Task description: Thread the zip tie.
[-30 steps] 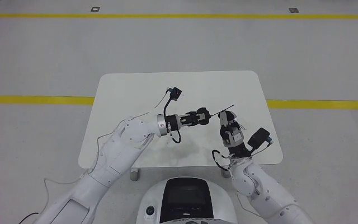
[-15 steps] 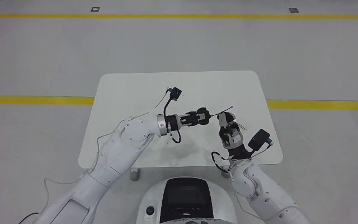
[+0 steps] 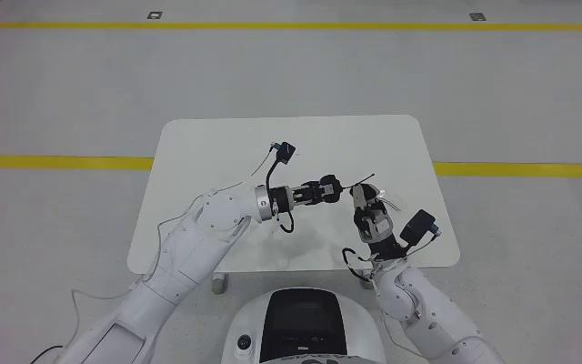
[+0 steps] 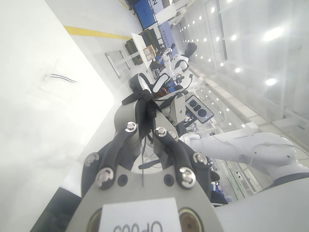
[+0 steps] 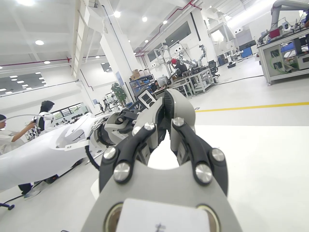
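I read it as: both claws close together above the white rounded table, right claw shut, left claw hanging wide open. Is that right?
Not quite. The left claw is not open: the left wrist view shows it shut on the thin black plastic zip tie. The rest stands: both claws are close together above the white rounded table, and the right claw is shut.

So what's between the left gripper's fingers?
The black zip tie, pinched in the shut left gripper, with one thin end running back toward the wrist. The pinched stretch is covered by the gripper, so how much of the tie is clamped cannot be seen.
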